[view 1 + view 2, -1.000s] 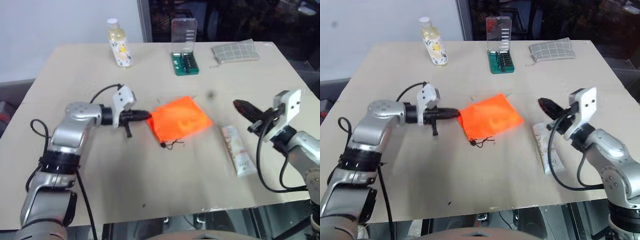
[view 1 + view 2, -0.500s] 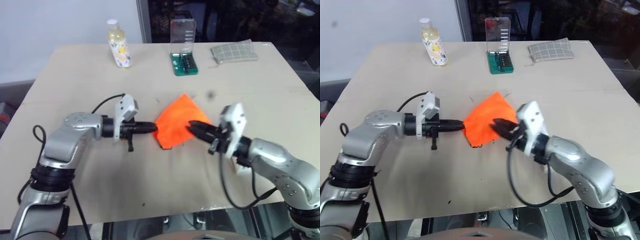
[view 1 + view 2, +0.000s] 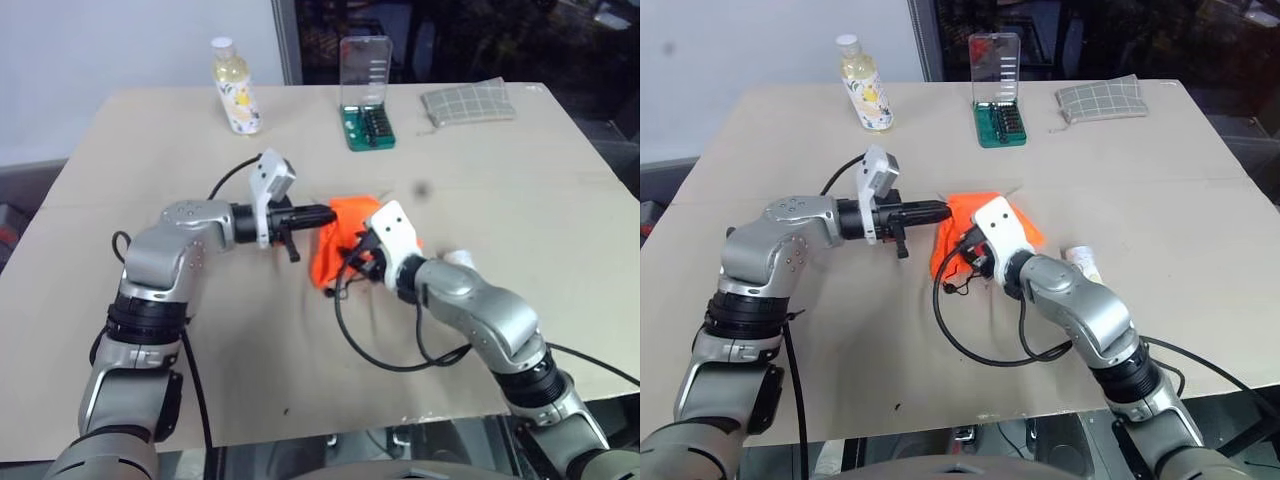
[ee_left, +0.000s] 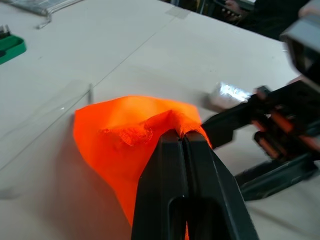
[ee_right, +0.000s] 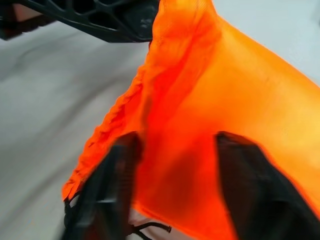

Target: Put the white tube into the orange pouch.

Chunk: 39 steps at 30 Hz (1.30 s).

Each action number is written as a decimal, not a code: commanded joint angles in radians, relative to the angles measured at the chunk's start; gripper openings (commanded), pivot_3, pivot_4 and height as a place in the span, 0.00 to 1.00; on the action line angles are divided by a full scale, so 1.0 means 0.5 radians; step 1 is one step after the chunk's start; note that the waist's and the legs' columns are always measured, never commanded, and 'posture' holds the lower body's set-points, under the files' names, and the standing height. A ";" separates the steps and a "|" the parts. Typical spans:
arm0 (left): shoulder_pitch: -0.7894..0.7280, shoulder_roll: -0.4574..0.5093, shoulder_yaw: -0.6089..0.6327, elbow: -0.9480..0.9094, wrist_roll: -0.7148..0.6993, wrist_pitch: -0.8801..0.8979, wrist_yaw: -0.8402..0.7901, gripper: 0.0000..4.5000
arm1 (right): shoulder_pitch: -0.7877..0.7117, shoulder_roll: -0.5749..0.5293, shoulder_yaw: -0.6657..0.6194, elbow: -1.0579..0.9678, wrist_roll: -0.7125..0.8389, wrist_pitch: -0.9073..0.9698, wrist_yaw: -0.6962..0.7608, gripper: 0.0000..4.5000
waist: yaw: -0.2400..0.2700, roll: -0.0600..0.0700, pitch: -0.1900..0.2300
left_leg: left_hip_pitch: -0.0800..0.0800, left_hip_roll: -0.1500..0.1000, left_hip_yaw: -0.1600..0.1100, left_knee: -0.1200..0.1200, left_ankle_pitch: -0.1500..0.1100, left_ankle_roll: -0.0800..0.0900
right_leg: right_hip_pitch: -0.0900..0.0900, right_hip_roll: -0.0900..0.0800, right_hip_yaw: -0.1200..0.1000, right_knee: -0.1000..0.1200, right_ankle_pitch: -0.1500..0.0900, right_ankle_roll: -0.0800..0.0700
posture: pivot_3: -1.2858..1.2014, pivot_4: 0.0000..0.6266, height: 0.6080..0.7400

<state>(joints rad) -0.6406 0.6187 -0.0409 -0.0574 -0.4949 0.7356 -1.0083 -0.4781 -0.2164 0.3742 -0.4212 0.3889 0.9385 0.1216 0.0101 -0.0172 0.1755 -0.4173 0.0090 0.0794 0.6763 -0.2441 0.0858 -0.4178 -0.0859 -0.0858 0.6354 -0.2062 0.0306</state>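
While the matte beige table (image 3: 150, 130) carries one of everything, the soft orange pouch (image 3: 958, 215) at its centre hangs lifted and crumpled, one frayed edge pinched between the tight-closed fingers of the left gripper (image 4: 183, 141). A second ago it lay flat. The right gripper (image 5: 175, 195), then out at the table's three o'clock edge with its fingers together, now sits at the pouch's five o'clock, its two black fingers spread apart and straddling the fabric near the thin dark cord. At twelve o'clock stand one clear-lidded green bit case (image 3: 368, 125) and, toward eleven, one yellowish bottle (image 3: 236, 85) with a white cap; one grey checked pouch (image 3: 470, 102) lies at one o'clock. One white tube (image 3: 1081, 262), smooth and flat, lies on the table at the orange pouch's four o'clock, mostly hidden behind the right arm.
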 commanded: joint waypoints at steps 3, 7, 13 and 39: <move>-0.010 -0.010 -0.006 -0.061 -0.012 -0.031 -0.005 0.00 | 0.055 0.319 -0.297 -0.219 0.166 0.189 -0.119 0.99 | -0.001 0.000 0.000 | 0.000 0.000 -0.001 -0.002 0.001 -0.002 | -0.001 0.000 0.000 0.000 0.000 0.000 | 0.52 0.24 1.00; -0.047 -0.068 -0.033 -0.010 0.005 -0.076 0.004 0.00 | 0.059 0.302 -0.280 -0.183 0.126 0.290 -0.093 0.99 | 0.002 0.000 0.000 | 0.001 0.000 -0.001 -0.004 0.002 -0.003 | -0.001 0.001 0.000 0.001 0.000 0.000 | 0.52 0.24 1.00; -0.076 -0.097 -0.010 0.019 0.001 -0.078 0.019 0.00 | 0.046 -0.012 -0.087 -0.219 -0.039 0.401 -0.032 0.99 | -0.003 0.000 0.000 | 0.001 -0.004 -0.001 -0.004 0.002 -0.003 | -0.003 0.000 0.001 0.002 0.000 0.000 | 0.52 0.24 1.00; 0.034 -0.097 -0.063 0.030 0.030 -0.123 0.043 0.00 | -0.006 -0.286 -0.586 -0.209 -0.329 0.283 -0.091 0.01 | -0.040 0.000 0.000 | 0.001 -0.004 -0.001 -0.011 0.003 -0.005 | -0.005 -0.001 0.002 0.000 0.000 0.000 | 0.52 0.24 1.00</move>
<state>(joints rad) -0.6216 0.5577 -0.0909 -0.0244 -0.4843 0.6914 -0.9834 -0.4674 -0.3296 0.1700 -0.5391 0.2848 1.1074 0.0998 -0.0097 -0.0172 0.1755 -0.4167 0.0072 0.0789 0.6707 -0.2423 0.0831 -0.4203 -0.0866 -0.0848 0.6355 -0.2063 0.0306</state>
